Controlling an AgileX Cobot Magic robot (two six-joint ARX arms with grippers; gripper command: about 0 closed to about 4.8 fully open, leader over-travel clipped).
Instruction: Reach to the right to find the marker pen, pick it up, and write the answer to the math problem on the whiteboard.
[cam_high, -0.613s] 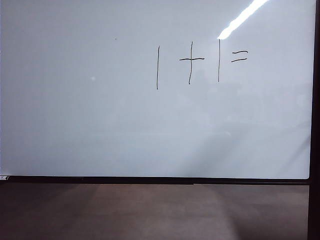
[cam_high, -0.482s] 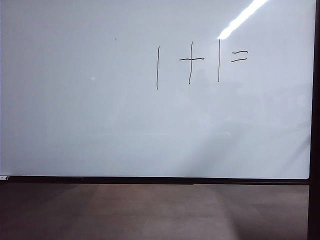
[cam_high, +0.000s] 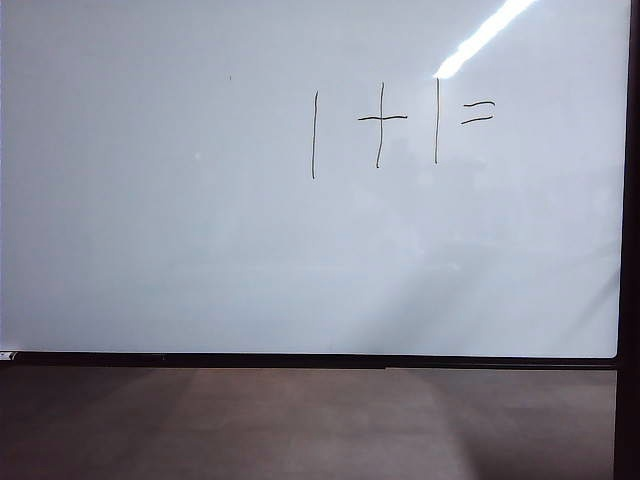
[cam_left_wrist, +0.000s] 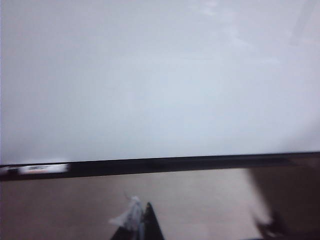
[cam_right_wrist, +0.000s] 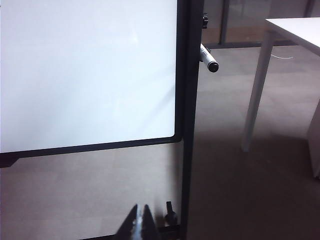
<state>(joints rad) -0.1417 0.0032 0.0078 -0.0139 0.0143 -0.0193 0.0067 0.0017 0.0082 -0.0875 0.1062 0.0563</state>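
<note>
The whiteboard (cam_high: 200, 250) fills the exterior view, with the math problem (cam_high: 400, 122) in thin black strokes at its upper right. Right of the equals sign the board is bare white; no answer is in view. Neither gripper shows in that view. In the right wrist view, the marker pen (cam_right_wrist: 208, 59), a pale barrel with a black end, sticks out beside the board's black side post, far beyond my right gripper (cam_right_wrist: 140, 214), which is shut and empty. My left gripper (cam_left_wrist: 141, 216) faces the whiteboard (cam_left_wrist: 150, 75) low down, tips together with a blurred whitish patch on one of them.
A black post (cam_right_wrist: 189, 125) of the board stand runs down to a knob (cam_right_wrist: 171, 214) near the floor. A white table (cam_right_wrist: 295, 27) on a pale leg (cam_right_wrist: 255, 90) stands beyond the post. A glare streak (cam_high: 485, 35) crosses the board's top right.
</note>
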